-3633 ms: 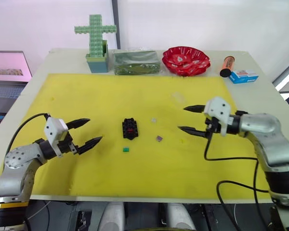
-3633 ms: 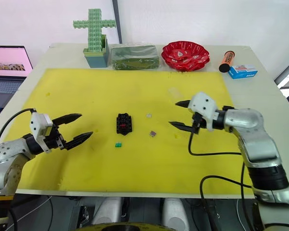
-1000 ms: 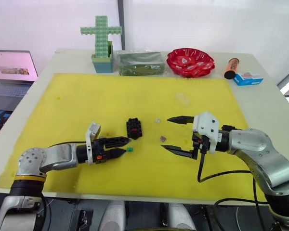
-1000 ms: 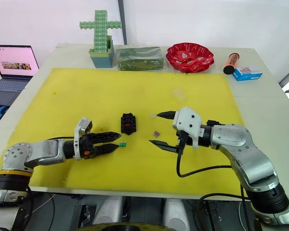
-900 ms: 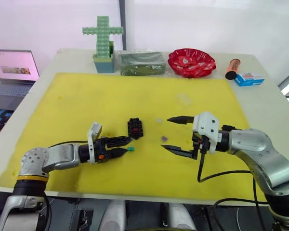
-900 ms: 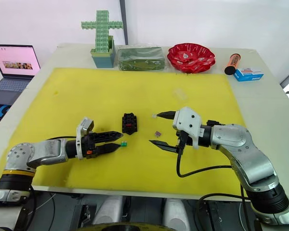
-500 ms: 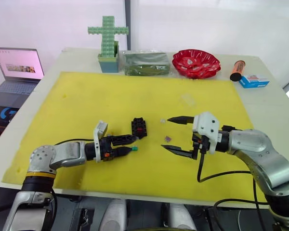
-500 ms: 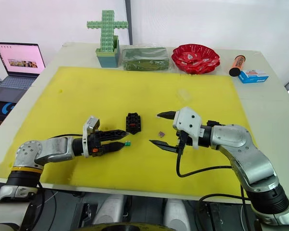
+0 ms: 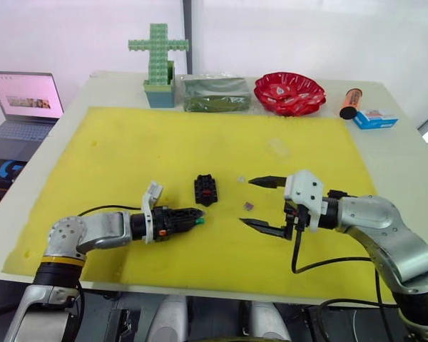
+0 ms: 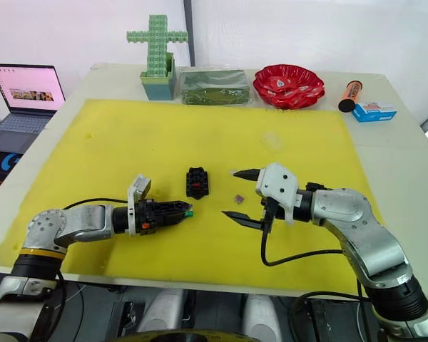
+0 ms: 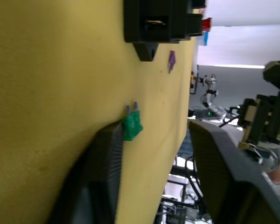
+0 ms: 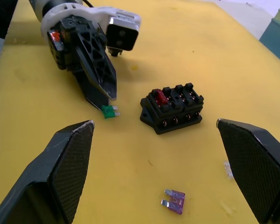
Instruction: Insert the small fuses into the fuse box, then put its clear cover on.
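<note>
My left hand (image 10: 182, 209) reaches low to the green fuse (image 12: 109, 111), fingers parted, one touching it, to pinch it for the fuse box (image 9: 205, 189); my right hand (image 9: 256, 204) waits released

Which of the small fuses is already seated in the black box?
The red fuse: it stands in a slot of the black rectangular fuse box, while the green fuse, purple fuse and pale one lie loose on the yellow mat.
</note>
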{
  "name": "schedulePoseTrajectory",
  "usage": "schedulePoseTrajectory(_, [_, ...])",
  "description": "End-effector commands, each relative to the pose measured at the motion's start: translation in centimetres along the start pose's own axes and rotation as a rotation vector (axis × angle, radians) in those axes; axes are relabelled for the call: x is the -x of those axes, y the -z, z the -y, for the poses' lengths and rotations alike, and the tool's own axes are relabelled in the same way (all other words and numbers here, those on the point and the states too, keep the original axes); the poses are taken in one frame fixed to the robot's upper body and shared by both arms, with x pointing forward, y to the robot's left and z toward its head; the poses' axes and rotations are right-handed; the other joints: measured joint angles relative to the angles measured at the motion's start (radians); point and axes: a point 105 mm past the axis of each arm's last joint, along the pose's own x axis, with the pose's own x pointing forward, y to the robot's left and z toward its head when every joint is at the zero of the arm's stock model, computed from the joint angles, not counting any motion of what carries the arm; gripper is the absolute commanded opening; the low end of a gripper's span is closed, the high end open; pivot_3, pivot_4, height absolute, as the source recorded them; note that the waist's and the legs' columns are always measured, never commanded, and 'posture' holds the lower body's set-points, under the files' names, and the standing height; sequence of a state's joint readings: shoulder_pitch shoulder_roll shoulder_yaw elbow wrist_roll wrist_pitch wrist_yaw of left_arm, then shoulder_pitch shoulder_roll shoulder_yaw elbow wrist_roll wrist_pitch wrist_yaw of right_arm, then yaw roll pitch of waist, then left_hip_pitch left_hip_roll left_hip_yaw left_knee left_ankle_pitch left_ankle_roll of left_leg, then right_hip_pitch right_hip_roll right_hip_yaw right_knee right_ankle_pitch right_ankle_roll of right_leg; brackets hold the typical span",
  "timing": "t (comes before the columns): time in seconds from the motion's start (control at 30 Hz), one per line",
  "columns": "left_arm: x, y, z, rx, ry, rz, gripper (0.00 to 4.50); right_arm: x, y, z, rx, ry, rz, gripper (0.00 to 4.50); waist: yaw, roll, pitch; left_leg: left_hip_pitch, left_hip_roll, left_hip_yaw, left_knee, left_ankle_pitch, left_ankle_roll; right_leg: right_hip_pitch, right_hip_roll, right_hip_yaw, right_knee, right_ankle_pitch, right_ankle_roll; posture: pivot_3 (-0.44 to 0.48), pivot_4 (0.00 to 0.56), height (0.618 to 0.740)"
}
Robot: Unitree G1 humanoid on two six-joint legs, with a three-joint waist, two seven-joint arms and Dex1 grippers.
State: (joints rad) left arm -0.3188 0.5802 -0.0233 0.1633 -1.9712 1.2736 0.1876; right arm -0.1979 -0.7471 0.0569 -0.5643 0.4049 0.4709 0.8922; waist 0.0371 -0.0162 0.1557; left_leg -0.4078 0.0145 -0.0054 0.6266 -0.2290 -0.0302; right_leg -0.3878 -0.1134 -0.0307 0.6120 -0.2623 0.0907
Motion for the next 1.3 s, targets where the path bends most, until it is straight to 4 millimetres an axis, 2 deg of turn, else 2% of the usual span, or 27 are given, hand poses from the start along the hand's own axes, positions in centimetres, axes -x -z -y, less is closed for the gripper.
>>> schedulePoseTrajectory(0.03, [-0.2, 0.8, -2.1, 0.037, -0.099, -0.011, 0.87, -0.1, -1.3, -0.1, 0.061, 0.0, 0.037, 4.5, 0.0, 0.0, 0.0, 0.0, 0.0, 0.0, 0.0, 0.0, 0.0, 0.0, 0.0, 0.0, 0.0, 0.0, 0.0, 0.0, 0.15, 0.74])
schedulePoseTrajectory(0.1, [-0.1, 0.9, -2.2, 0.033, -0.106, -0.013, 0.2, -0.2, -1.4, -0.1, 0.063, -0.004, 0.04, 4.5, -0.001, 0.0, 0.0, 0.0, 0.0, 0.0, 0.0, 0.0, 0.0, 0.0, 0.0, 0.0, 0.0, 0.0, 0.0, 0.0, 0.15, 0.74])
schedulePoseTrajectory(0.13, [0.0, 0.9, -2.2, 0.032, -0.109, -0.014, 0.05, -0.3, -1.4, -0.1, 0.064, -0.005, 0.042, 4.5, -0.001, 0.0, 0.0, 0.0, 0.0, 0.0, 0.0, 0.0, 0.0, 0.0, 0.0, 0.0, 0.0, 0.0, 0.0, 0.0, 0.15, 0.74])
schedulePoseTrajectory(0.43, [0.4, 0.8, -2.1, 0.031, -0.121, 0.01, 0.05, -0.5, -1.5, 0.5, 0.077, -0.007, 0.049, 4.5, -0.004, 0.0, 0.0, 0.0, 0.001, 0.0, -0.001, 0.0, 0.0, -0.001, 0.001, 0.0, 0.0, 0.0, 0.0, 0.0, 0.15, 0.74])
schedulePoseTrajectory(0.53, [1.7, 1.0, 0.8, -0.104, -0.009, -0.046, 0.05, -0.6, -1.5, 0.6, 0.077, -0.011, 0.054, 4.5, -0.012, -0.001, 0.001, 0.0, 0.001, 0.0, -0.002, 0.0, 0.0, -0.001, 0.001, 0.0, 0.0, 0.0, 0.0, 0.0, 0.15, 0.74])
schedulePoseTrajectory(0.6, [2.5, 1.0, 1.8, -0.173, 0.021, -0.075, 0.05, -0.7, -1.6, 0.6, 0.077, -0.012, 0.057, 4.5, -0.025, -0.001, 0.001, -0.001, 0.001, 0.0, -0.004, 0.0, -0.001, -0.003, 0.002, 0.0, 0.0, 0.0, 0.0, 0.0, 0.15, 0.74])
schedulePoseTrajectory(0.7, [5.9, 0.5, 6.2, -0.409, 0.147, -0.182, 0.05, -1.0, -1.7, 0.9, 0.079, -0.023, 0.071, 4.5, -0.03, -0.006, 0.006, -0.002, 0.001, 0.002, -0.006, 0.001, -0.002, -0.005, 0.003, 0.0, 0.0, 0.0, 0.0, 0.0, 0.15, 0.74])
schedulePoseTrajectory(0.77, [7.2, 0.0, 7.1, -0.547, 0.147, -0.243, 0.05, -1.2, -1.8, 1.0, 0.08, -0.032, 0.078, 4.5, -0.03, -0.008, 0.008, -0.003, 0.002, 0.001, -0.006, 0.002, -0.003, -0.01, 0.006, -0.001, 0.0, 0.0, 0.0, 0.0, 0.15, 0.74])
schedulePoseTrajectory(0.8, [7.8, -1.1, 6.2, -0.687, 0.081, -0.278, 0.05, -1.3, -1.8, 1.1, 0.083, -0.037, 0.081, 4.5, -0.029, -0.007, 0.008, -0.003, 0.002, 0.002, -0.007, 0.002, -0.003, -0.012, 0.006, -0.001, -0.001, 0.0, 0.0, 0.0, 0.15, 0.74])
schedulePoseTrajectory(0.9, [10.3, -2.4, 4.8, -1.093, -0.012, -0.628, 0.05, -1.6, -1.9, 1.4, 0.087, -0.054, 0.094, 4.5, -0.024, 0.0, 0.008, -0.002, 0.002, 0.004, -0.013, 0.002, -0.005, -0.011, 0.005, -0.001, -0.006, 0.0, 0.0, 0.0, 0.15, 0.74])
schedulePoseTrajectory(1.0, [10.1, -4.2, 4.3, -1.426, -0.111, -0.908, 0.05, -2.2, -2.0, 1.2, 0.097, -0.079, 0.106, 4.5, -0.018, 0.0, 0.008, -0.005, 0.002, 0.004, -0.015, 0.002, -0.004, -0.01, 0.006, -0.002, -0.013, 0.001, -0.002, 0.0, 0.15, 0.74])
schedulePoseTrajectory(1.07, [10.2, -5.5, 3.6, -1.617, -0.17, -1.106, 0.05, -2.5, -2.2, 1.1, 0.108, -0.089, 0.115, 4.5, -0.02, -0.001, 0.009, -0.017, 0.002, 0.003, -0.013, 0.002, -0.002, -0.014, 0.008, -0.001, -0.014, 0.001, -0.002, 0.0, 0.15, 0.74])
schedulePoseTrajectory(1.17, [10.0, -7.0, 3.0, -1.828, -0.181, -1.436, 0.05, -2.9, -2.7, 1.1, 0.118, -0.093, 0.131, 4.5, -0.022, -0.003, 0.01, -0.022, 0.002, 0.003, -0.01, 0.001, -0.001, -0.017, 0.009, 0.0, -0.014, 0.004, 0.002, 0.0, 0.15, 0.74])
schedulePoseTrajectory(1.3, [9.3, -8.5, 2.7, -1.963, -0.132, -1.704, 0.05, -2.9, -2.8, 1.3, 0.121, -0.082, 0.13, 4.5, -0.022, -0.004, 0.011, -0.022, 0.002, 0.002, -0.01, 0.001, 0.0, -0.016, 0.01, 0.0, -0.014, 0.007, 0.015, 0.0, 0.15, 0.74])
